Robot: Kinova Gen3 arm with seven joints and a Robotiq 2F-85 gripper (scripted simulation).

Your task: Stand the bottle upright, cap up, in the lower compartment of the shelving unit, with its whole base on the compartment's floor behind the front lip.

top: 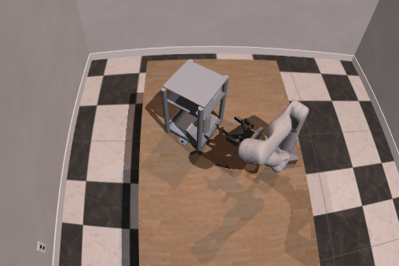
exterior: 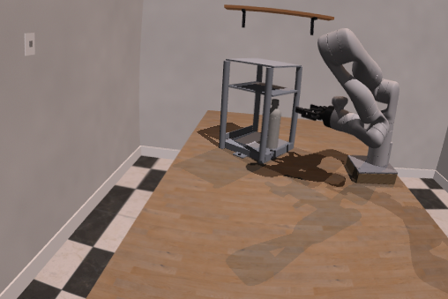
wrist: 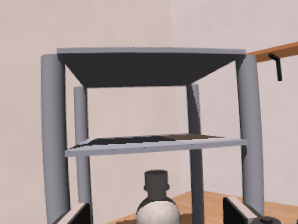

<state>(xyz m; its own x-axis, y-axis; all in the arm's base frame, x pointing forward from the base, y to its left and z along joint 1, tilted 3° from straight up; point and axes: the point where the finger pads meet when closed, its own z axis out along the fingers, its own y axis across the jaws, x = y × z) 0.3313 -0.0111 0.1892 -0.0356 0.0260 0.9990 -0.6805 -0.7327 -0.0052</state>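
Note:
A grey bottle (exterior: 274, 123) (wrist: 157, 219) (top: 206, 122) with a dark cap on top stands upright in the lower compartment of the grey shelving unit (exterior: 266, 95) (top: 195, 80) (wrist: 55, 136), near the side that faces the arm. My gripper (exterior: 302, 111) (top: 231, 125) is open and empty. It is level with the bottle's upper part, just outside the unit and a short way from the bottle. In the wrist view the bottle stands centred between the two fingers, beyond them.
The unit stands on a wooden table top (exterior: 212, 227) (top: 220, 209); the arm's base (exterior: 370, 173) stands to its right. A wooden wall shelf (exterior: 278, 11) hangs above. A small flat part (top: 182, 141) lies by the unit's foot.

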